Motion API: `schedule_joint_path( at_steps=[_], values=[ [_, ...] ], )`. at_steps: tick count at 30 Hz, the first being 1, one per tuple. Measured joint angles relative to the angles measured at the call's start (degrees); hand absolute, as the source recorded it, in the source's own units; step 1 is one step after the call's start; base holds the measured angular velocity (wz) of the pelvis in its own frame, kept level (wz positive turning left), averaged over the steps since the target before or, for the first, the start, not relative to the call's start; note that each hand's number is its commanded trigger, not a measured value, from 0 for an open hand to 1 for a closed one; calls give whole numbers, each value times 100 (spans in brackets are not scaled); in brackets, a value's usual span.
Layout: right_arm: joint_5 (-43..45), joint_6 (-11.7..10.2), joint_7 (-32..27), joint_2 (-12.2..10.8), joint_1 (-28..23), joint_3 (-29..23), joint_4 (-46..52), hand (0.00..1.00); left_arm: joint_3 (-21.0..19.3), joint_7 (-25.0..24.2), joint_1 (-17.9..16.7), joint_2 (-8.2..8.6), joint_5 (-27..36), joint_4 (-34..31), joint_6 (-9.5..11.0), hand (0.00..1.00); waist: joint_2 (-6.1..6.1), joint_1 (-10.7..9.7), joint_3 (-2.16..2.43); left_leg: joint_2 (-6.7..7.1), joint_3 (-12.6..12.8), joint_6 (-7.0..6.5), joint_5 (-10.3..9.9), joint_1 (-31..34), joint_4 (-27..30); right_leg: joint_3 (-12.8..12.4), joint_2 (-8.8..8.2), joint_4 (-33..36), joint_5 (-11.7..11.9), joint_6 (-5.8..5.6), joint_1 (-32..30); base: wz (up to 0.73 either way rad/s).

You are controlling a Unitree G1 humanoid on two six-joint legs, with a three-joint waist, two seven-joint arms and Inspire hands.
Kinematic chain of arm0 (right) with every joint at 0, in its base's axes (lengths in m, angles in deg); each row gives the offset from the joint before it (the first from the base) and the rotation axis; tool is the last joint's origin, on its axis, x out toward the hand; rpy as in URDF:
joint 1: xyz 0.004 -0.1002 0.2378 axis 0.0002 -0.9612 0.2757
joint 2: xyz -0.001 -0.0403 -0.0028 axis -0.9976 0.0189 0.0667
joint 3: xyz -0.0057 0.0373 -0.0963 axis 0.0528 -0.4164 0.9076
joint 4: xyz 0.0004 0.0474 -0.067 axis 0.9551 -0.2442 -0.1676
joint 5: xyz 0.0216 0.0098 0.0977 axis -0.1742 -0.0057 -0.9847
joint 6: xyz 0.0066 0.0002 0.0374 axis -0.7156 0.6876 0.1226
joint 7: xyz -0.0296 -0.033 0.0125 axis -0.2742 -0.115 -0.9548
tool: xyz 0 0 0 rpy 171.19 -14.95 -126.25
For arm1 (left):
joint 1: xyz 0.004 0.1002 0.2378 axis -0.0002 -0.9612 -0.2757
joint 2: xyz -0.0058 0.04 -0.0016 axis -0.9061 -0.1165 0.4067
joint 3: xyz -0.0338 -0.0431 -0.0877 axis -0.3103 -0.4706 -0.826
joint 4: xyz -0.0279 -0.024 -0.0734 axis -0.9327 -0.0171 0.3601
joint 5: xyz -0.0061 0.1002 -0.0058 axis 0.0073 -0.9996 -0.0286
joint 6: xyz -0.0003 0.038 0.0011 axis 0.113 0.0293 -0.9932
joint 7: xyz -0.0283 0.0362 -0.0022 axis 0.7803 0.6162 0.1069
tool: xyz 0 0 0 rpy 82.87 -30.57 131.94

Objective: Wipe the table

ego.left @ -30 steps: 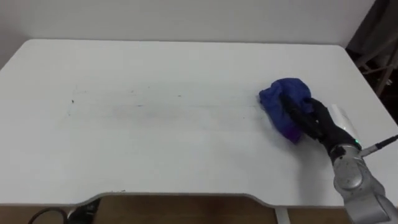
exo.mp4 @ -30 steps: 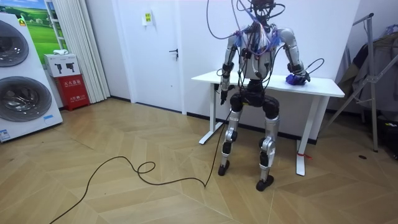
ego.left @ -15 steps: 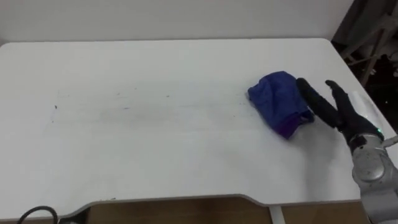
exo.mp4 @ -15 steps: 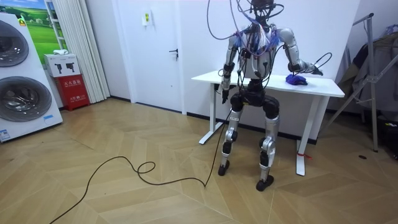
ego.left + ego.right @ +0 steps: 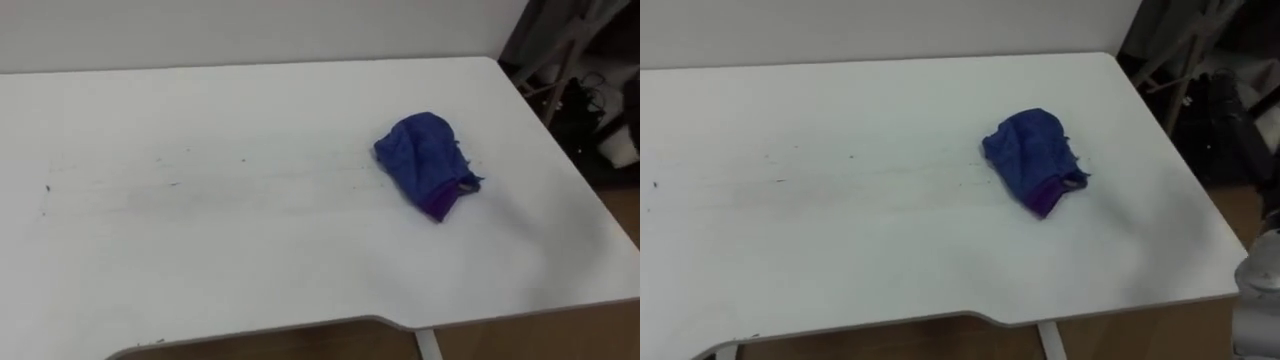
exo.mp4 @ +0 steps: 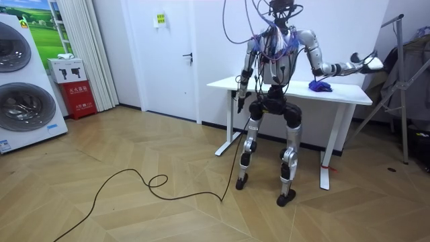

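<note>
The blue cloth (image 5: 425,160) lies crumpled and unheld on the white table (image 5: 250,290), and faint streaks (image 5: 200,183) to its left suggest wiping remains. The right hand (image 6: 367,64) reaches out well past the cloth and the left hand (image 6: 240,93) hangs low, far to the cloth's other side. Both are open.

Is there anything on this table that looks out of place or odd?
The blue cloth lies crumpled and unheld on the table, while the right hand reaches past the table's end. Faint dark marks show left of the cloth.
</note>
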State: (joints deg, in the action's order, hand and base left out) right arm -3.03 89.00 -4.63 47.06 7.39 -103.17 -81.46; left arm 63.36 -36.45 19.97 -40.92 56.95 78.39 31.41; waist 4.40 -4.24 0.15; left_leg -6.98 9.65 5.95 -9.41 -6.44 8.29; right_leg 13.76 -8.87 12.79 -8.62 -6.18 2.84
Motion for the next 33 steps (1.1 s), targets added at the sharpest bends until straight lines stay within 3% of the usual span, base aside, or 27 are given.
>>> schedule_joint_path(
  at_steps=[2,6,13,22,28,30,33],
  values=[
    [-15,75,-77,180,-35,-267,-488,0,-150,-14,-230,0,-73,-226,-38,0,43,-37,26,-1,50,0,0,-1,0,-44,5,-6,-2,0,-24,-9],
    [-311,189,-231,383,-241,-692,-943,0,-402,-25,-405,-6,-189,-291,-87,0,50,-60,31,-10,113,0,0,0,-2,-101,18,-10,-1,1,-55,-7],
    [-1055,247,-428,406,-418,-1053,-2522,0,-455,-16,-540,-48,-228,-288,-117,0,76,-181,34,-11,118,-6,-26,25,-8,-96,17,5,-1,1,-56,0],
    [-1926,252,-466,430,-979,-1189,-3679,0,-447,-52,-576,-82,-363,-276,-252,0,53,-182,20,-18,126,-2,-75,-29,-3,-108,24,-18,-6,-5,3,0],
    [-1921,240,-225,161,-1279,-793,-4059,0,-348,-49,-576,-83,-386,-171,-270,0,-37,-156,14,-23,123,6,-92,-27,-2,-88,32,-35,-10,-10,7,0],
    [-1923,254,-184,-9,-1312,-567,-4315,0,-204,-47,-574,-80,-384,-106,-274,0,-39,-117,16,-26,123,6,-100,-38,0,-91,35,-49,-10,-10,29,0],
    [-1957,299,-110,-478,-1478,-6,-4359,0,106,-42,-572,-3,-426,-44,-281,0,-91,-23,13,-25,120,3,-108,-38,6,-86,33,-44,-11,-11,35,0]
  ],
)
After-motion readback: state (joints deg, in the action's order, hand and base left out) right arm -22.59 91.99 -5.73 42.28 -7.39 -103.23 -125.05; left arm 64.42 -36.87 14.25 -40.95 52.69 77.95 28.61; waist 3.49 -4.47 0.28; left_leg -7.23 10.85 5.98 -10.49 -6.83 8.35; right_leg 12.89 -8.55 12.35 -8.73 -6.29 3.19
